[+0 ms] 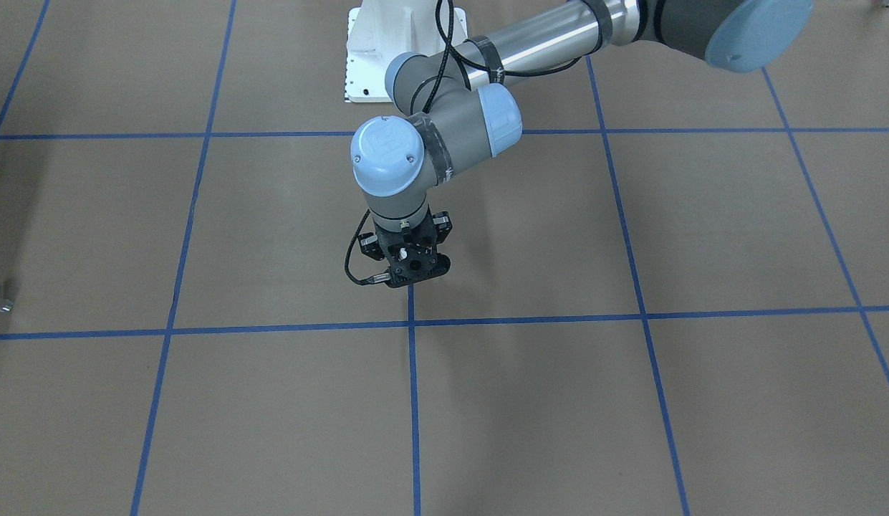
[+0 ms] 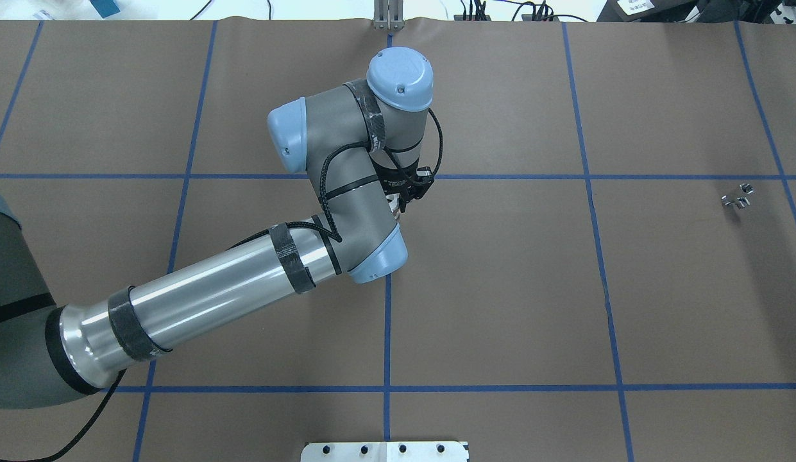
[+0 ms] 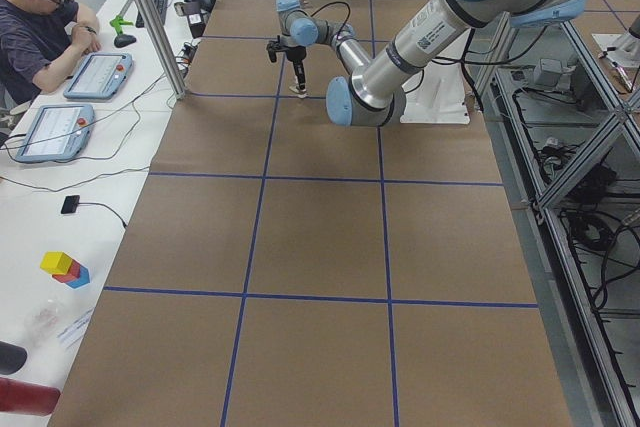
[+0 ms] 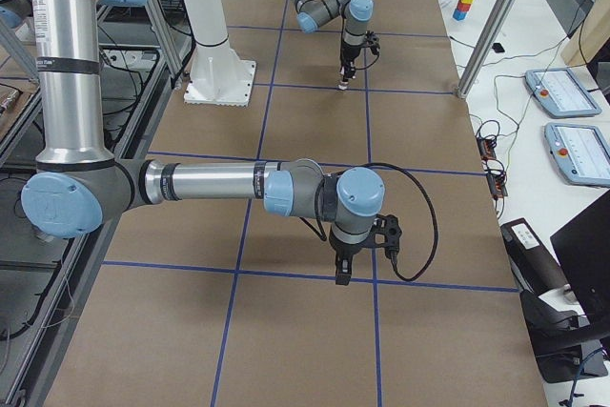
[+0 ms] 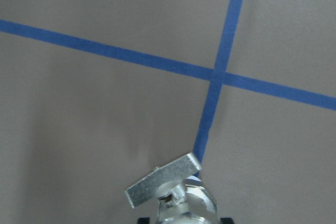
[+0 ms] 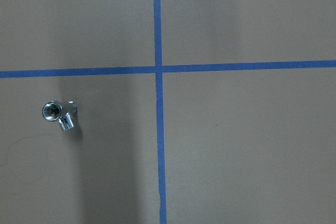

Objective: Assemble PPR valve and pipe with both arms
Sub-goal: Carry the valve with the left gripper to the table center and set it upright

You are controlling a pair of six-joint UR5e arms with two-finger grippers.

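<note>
Two arms work over the brown tabletop (image 2: 500,289), and we take them as the overhead view lays them out. The left arm (image 2: 211,301) comes in from the lower left and bends its wrist down near the middle crossing of the blue tape lines (image 2: 387,321). Its left hand (image 4: 343,79) points straight down and is pinching the PPR valve (image 5: 170,192). In the left wrist view we see the chrome body and flat lever tab low in the frame, over a tape line just short of a crossing. We cannot tell whether the valve touches the tabletop. Far to the right, well apart from the valve, the pipe (image 6: 60,115) lies on the tabletop, a shiny stub with a dark round bore. The right arm (image 4: 210,183) shows only in the side view from the robot's right. Its right hand (image 4: 342,274) points down over the tabletop, and we cannot tell whether its fingers are spread or pressed together.
</note>
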